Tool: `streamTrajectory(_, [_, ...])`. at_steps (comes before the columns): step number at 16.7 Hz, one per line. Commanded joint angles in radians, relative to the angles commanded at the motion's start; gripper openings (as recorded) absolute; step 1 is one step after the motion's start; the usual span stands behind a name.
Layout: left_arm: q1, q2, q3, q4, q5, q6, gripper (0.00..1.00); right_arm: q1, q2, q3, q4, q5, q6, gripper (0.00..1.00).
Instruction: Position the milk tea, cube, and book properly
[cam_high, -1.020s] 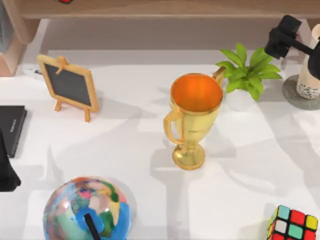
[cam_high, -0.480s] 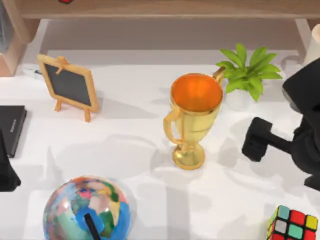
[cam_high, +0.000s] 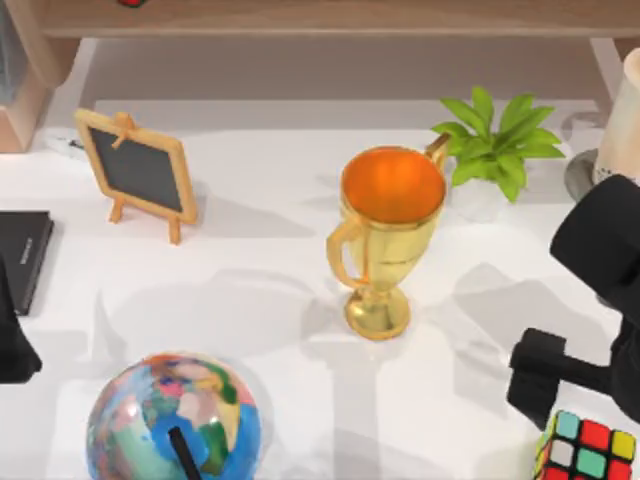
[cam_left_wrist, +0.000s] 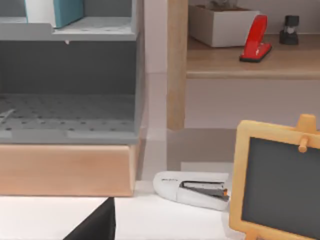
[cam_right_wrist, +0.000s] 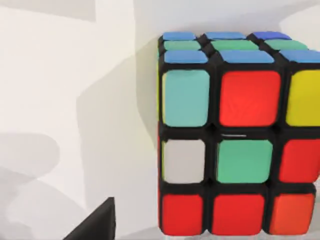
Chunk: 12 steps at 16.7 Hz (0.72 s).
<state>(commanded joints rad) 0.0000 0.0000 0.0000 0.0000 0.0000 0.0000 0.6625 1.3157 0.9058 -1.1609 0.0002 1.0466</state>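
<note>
The milk tea (cam_high: 625, 115), a cream cup, stands on a grey coaster (cam_high: 578, 178) at the back right edge of the table. The cube (cam_high: 586, 450) sits at the front right corner, and its red, teal, yellow and white stickers loom close in the right wrist view (cam_right_wrist: 235, 145). My right gripper (cam_high: 543, 380) hangs just up and left of the cube, apart from it. The book (cam_left_wrist: 60, 10), with a teal cover, rests on the top level of a grey rack (cam_left_wrist: 70, 75). My left gripper (cam_high: 12, 345) is parked at the left edge.
A gold trophy (cam_high: 385, 240) stands mid-table with a potted plant (cam_high: 495, 150) behind it. A small chalkboard easel (cam_high: 140, 170), a thin black book (cam_high: 20, 255) and a globe (cam_high: 175, 420) occupy the left side. A white stapler (cam_left_wrist: 192, 187) lies by the wooden shelf (cam_high: 320, 18).
My right arm has swung from the milk tea at the back right, forward across the table's right side, and now hangs beside the cube. The milk tea stays on its coaster. The left arm is still.
</note>
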Motion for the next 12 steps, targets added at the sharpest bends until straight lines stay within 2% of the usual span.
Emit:
streamTrajectory(6, [0.000, 0.000, 0.000, 0.000, 0.000, 0.000, 1.00, -0.003, 0.008, -0.012, 0.018, 0.001, -0.001, 1.00])
streamTrajectory(12, [0.000, 0.000, 0.000, 0.000, 0.000, 0.000, 1.00, 0.006, 0.065, -0.136, 0.203, -0.002, 0.006, 1.00])
